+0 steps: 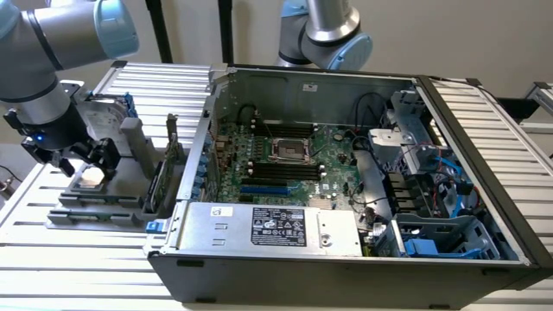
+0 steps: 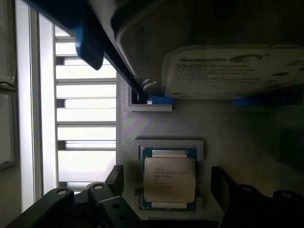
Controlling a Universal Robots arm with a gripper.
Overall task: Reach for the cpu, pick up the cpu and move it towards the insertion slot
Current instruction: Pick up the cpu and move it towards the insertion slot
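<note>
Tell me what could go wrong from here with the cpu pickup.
The open pincer straddles the cpu, which sits in a framed recess of the grey holder; an off-centre close could catch the frame or tip the chip.
The Seagate hard drive stands close by; lifting may brush it.
The cpu socket lies inside the case, past its wall, so a low carry could hit it.

Silver-topped cpu (image 2: 169, 179), green-rimmed

One cpu (image 2: 169, 176), one insertion slot (image 1: 291, 149), one hard drive (image 2: 232, 71), one computer case (image 1: 346, 278).
</note>
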